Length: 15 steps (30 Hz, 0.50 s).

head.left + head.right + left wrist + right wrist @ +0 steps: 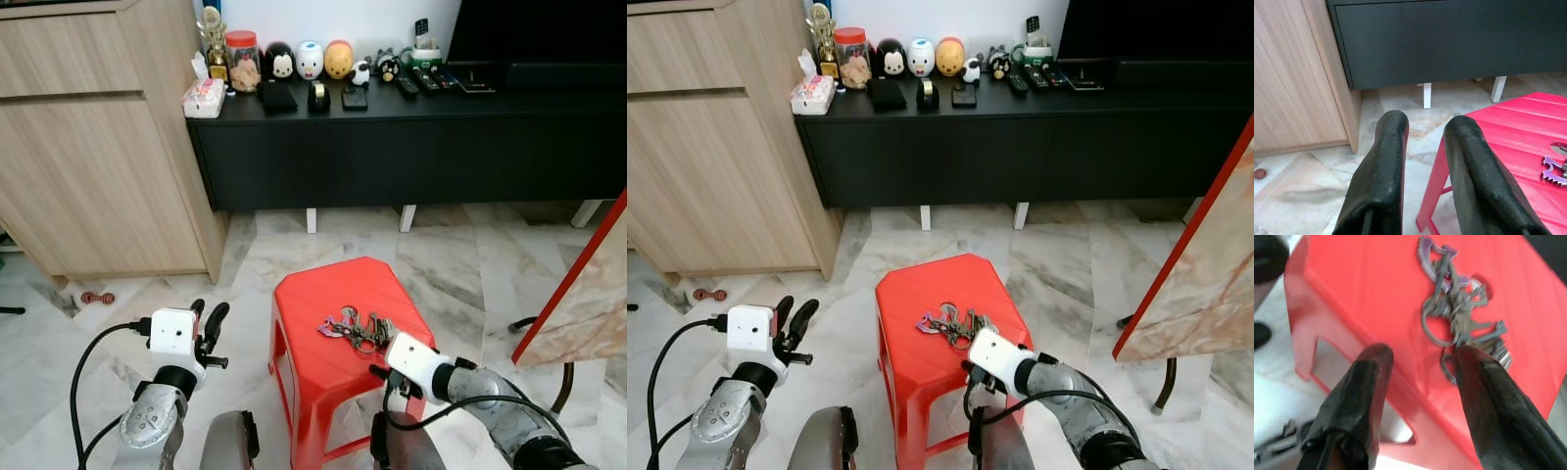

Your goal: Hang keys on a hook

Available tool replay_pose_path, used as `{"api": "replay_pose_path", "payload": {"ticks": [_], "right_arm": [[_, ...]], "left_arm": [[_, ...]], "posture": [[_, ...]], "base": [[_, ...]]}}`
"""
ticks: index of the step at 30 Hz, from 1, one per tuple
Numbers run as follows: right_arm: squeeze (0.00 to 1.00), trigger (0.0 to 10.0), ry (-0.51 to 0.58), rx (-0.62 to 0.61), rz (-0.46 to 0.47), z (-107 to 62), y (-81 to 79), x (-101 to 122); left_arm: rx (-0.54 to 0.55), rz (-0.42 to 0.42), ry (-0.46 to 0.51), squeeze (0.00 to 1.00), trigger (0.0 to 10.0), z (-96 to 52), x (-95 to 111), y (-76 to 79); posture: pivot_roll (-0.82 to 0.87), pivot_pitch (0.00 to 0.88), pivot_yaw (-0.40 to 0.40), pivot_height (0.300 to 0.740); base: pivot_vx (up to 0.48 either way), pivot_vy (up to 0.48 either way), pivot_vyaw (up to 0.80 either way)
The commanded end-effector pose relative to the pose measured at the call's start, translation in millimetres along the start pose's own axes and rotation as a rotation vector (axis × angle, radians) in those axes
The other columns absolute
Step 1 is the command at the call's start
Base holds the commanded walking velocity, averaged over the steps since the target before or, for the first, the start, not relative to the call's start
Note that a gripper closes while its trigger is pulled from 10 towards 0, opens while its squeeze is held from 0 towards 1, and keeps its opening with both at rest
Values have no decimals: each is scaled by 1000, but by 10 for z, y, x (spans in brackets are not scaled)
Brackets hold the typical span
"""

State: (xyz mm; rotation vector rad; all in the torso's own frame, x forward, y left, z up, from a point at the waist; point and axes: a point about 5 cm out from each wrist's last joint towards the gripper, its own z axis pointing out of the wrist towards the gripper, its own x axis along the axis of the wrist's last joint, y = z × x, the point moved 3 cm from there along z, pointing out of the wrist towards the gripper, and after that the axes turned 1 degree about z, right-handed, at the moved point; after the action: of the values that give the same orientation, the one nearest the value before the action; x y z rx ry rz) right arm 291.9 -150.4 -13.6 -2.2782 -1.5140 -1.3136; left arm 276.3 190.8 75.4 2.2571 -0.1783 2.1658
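A bright red stool [333, 304] carries a bunch of grey metal keys [361, 330] with one purple piece among them. The floor [460, 259] is pale marble, veined in grey — the cabinet [88, 147] is light wood grain, the low sideboard [411, 147] matt black. Both grippers — left [1425, 171], right [1420, 396] — have black fingers on silver arms with white wrist blocks

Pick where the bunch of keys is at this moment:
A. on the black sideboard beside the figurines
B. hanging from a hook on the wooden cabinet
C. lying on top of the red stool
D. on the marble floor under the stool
C: the keys lie on the flat top of the red stool, with the open right pincer just at them and nothing gripped yet.
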Motion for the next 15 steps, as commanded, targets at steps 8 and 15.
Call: {"api": "replay_pose_path", "payload": {"ticks": [8,15], "right_arm": [[1000,10000,-59,-66,-39,10,158,-36],[0,10000,-72,-83,-53,26,199,-30]], "left_arm": [[-18,6,6,0,10000,17,41,-12],[-16,13,6,0,10000,17,51,-22]], "posture": [[8,0,8,580],[12,0,13,580]], "base": [[0,0,0],[0,0,0]]}}
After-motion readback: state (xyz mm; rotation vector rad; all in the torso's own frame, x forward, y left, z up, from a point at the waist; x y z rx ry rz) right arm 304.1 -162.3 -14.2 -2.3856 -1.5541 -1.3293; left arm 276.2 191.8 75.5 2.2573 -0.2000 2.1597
